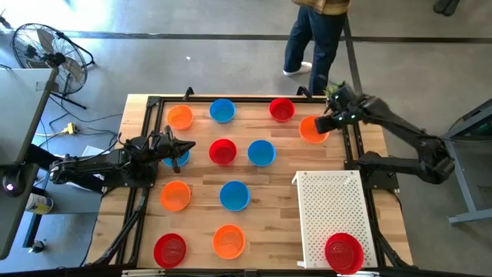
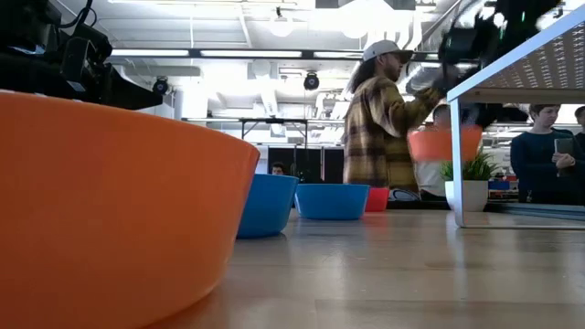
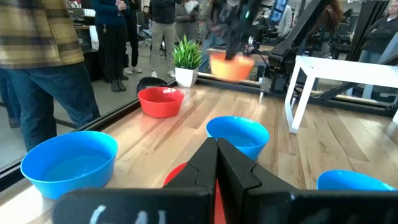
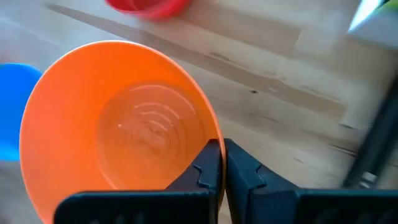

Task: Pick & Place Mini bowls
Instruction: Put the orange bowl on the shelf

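Note:
Several mini bowls in red, orange and blue stand on their bases across the wooden table (image 1: 284, 173). One orange bowl (image 1: 313, 129) hangs above the table's far right part, with my right gripper (image 1: 327, 123) shut on it; it also shows in the low view (image 2: 443, 143) and the right wrist view (image 4: 118, 130). My left gripper (image 1: 188, 146) waits shut at the table's left, level, just over a blue bowl (image 1: 175, 158). My right gripper pinches the orange bowl's rim (image 4: 208, 134) on the side nearest the arm, one finger inside the bowl and one outside. The fingers slant steeply down from the table's right side. The bowl hangs clear of the table, its opening up.
A white perforated tray (image 1: 330, 204) on legs stands at the near right, with a red bowl (image 1: 344, 252) on its near end. A red bowl (image 1: 281, 109) sits just left of the held one. A person (image 1: 315, 38) stands beyond the far edge.

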Robot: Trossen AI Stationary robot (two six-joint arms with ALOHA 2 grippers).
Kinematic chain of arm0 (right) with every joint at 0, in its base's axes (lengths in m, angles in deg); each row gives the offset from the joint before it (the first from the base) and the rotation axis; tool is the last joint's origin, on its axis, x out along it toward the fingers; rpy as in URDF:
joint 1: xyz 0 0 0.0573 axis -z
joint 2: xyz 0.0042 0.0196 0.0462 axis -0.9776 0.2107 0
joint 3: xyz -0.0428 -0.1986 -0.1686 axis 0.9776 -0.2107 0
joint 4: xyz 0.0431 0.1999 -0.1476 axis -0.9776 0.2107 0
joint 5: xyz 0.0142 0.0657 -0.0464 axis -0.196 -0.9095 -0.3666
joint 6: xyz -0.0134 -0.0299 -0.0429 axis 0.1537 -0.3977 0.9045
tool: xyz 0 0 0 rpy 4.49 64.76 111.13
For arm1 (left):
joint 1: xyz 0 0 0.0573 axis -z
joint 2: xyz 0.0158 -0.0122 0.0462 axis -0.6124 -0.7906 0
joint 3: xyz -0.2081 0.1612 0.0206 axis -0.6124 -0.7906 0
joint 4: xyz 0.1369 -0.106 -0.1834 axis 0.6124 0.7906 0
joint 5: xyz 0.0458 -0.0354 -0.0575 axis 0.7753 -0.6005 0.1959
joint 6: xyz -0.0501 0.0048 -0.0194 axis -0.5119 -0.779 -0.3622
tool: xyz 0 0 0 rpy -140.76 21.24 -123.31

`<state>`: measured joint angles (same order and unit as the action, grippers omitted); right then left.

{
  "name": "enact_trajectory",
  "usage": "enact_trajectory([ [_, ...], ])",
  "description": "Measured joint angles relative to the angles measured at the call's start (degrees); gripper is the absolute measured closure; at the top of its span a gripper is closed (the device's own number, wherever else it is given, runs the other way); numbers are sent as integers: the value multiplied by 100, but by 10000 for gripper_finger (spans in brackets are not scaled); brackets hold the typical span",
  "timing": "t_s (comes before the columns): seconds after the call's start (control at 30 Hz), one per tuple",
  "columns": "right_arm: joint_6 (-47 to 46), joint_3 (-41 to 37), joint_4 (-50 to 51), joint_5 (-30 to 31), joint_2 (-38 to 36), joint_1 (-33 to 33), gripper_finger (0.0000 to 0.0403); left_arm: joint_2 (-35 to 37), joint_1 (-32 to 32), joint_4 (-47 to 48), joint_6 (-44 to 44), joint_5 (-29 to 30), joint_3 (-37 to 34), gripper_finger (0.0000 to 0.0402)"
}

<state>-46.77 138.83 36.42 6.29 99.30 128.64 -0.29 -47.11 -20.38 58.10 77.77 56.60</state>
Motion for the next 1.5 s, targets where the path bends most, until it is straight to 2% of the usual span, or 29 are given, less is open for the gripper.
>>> enact_trajectory([
  [0.23,-130,1704,1987,170,-472,-902,401,0,-1,0,-1,1,0,401],
  [0.43,-1175,2313,3239,590,-667,-2286,401,0,-1,1,1,2,0,401],
  [0.67,-2462,2314,3315,595,-707,-4132,402,0,-2,1,1,2,0,401],
  [1.0,-4624,2312,3132,1163,-308,-6791,402,0,0,0,1,2,0,401],
  [1.2,-5760,2312,3015,1290,139,-7977,402,0,-2,2,1,2,0,401],
  [1.5,-6829,2310,3015,1794,512,-9249,402,0,-2,0,1,2,0,401],
])
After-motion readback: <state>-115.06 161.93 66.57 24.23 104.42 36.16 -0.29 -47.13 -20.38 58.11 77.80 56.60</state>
